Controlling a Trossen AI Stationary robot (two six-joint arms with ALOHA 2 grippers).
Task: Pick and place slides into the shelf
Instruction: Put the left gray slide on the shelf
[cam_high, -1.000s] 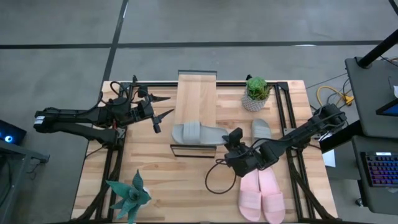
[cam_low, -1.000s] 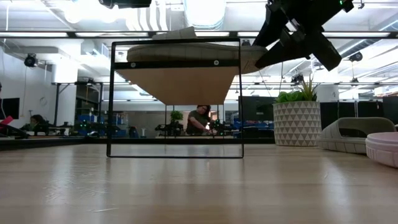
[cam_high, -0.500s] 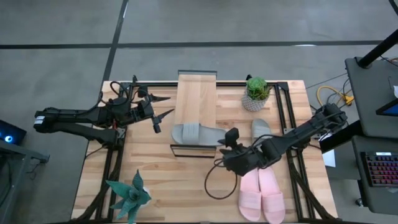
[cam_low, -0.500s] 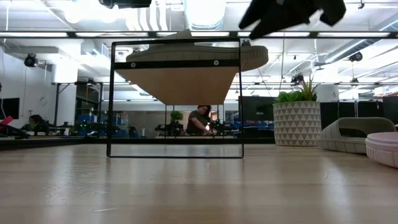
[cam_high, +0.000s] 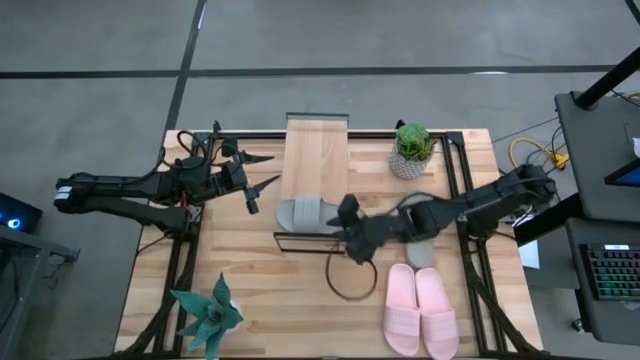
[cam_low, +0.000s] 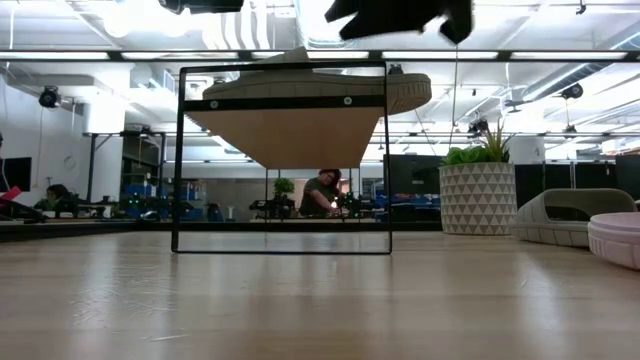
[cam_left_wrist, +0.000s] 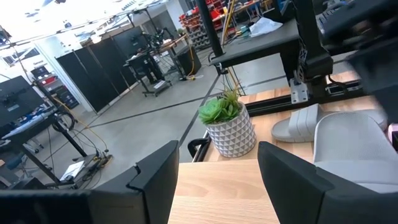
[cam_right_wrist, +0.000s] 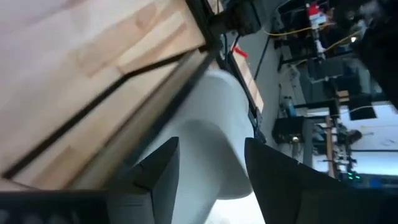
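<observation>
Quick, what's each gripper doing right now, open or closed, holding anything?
Left gripper: open, empty, waiting beside the shelf.
Right gripper: open, holding nothing, over the grey slide on the shelf.

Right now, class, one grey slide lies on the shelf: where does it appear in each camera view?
High view: grey slide on the shelf, near end.
Low view: atop the shelf, upper centre.
Left wrist view: right edge.
Right wrist view: centre, past the fingers.
Shared landmark: the shelf's black frame.
</observation>
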